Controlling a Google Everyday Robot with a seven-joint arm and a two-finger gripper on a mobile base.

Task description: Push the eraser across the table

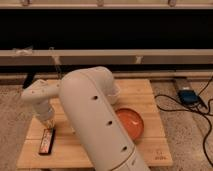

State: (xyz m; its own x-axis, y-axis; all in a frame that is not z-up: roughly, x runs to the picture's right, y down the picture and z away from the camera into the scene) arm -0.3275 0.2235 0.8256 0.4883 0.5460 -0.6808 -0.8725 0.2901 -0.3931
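The eraser [47, 141], a small flat black bar with a reddish stripe, lies on the light wooden table [150, 105] near its front left corner. My gripper [47, 122] hangs from the white wrist at the left, pointing down just behind the eraser and touching it or very close to it. My large white arm [95, 125] crosses the middle of the table and hides part of the top.
An orange bowl [130, 122] sits on the table right of my arm. A pale rounded object [114, 93] shows behind the arm. A blue device [187, 96] with black cables lies on the floor at the right. A dark wall with rails runs behind.
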